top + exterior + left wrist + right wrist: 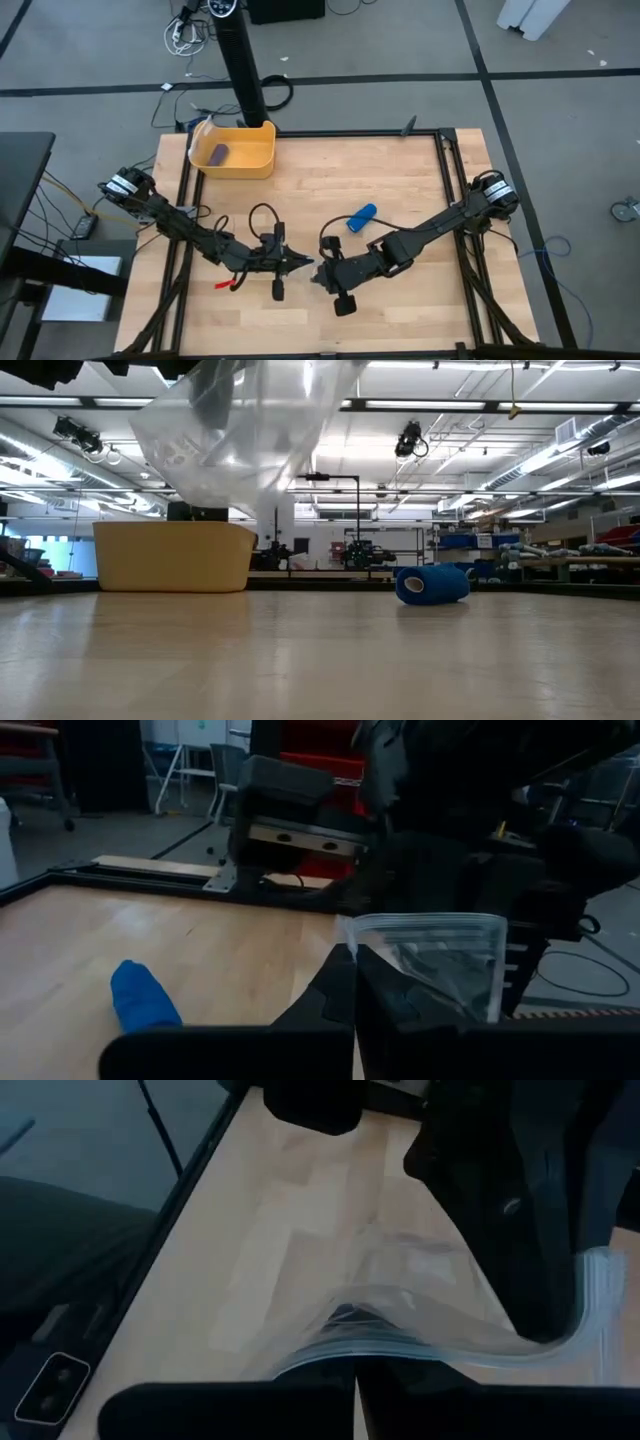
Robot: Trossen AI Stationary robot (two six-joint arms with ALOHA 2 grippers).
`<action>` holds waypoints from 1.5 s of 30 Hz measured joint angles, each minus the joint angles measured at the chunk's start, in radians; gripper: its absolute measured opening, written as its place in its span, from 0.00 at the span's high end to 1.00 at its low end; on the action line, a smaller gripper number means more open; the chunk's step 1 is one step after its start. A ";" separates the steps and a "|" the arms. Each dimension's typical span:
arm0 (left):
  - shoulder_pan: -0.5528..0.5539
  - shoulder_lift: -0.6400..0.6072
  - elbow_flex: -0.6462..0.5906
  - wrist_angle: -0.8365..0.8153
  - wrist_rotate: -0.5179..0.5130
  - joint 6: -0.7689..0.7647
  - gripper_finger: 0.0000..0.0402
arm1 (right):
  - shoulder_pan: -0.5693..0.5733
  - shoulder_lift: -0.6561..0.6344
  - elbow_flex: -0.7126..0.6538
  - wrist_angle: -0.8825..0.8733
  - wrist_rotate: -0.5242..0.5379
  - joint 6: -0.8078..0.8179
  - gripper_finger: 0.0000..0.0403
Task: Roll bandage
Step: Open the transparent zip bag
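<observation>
The bright blue bandage is a compact roll lying on its side on the wooden table, right of the middle; it also shows in the low view and the left wrist view. No gripper touches it. My left gripper and my right gripper meet tip to tip near the table's near middle. Both are shut on a clear plastic zip bag, which is held up between them. My left gripper pinches the clear bag between its two fingers at the bag's edge just below a corner of the zip strip. The fingers come level from the table's left. The bag stands up beyond them, clear of the table. My right gripper pinches the bag's zip edge between its two fingers, coming slanted down from the table's right. The edge bows up in an arch at the fingers and runs off toward the left gripper. The bag is lifted clear of the table.
A yellow bin stands at the far left of the table with a small dark purple block in it. A small red thing lies by the left arm. A black post rises behind the bin. A dark frame edges the table.
</observation>
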 joint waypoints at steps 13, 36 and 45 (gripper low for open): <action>-0.025 0.000 0.000 -0.079 0.020 -0.046 1.00 | -0.037 -0.001 0.000 -0.145 0.160 0.142 0.77; -0.023 0.000 0.000 -0.048 0.026 -0.082 1.00 | -0.007 0.000 -0.064 -0.030 0.029 -0.597 0.83; -0.004 0.000 0.000 -0.032 0.068 -0.112 1.00 | -0.008 0.001 -0.069 -0.003 0.085 -0.709 0.70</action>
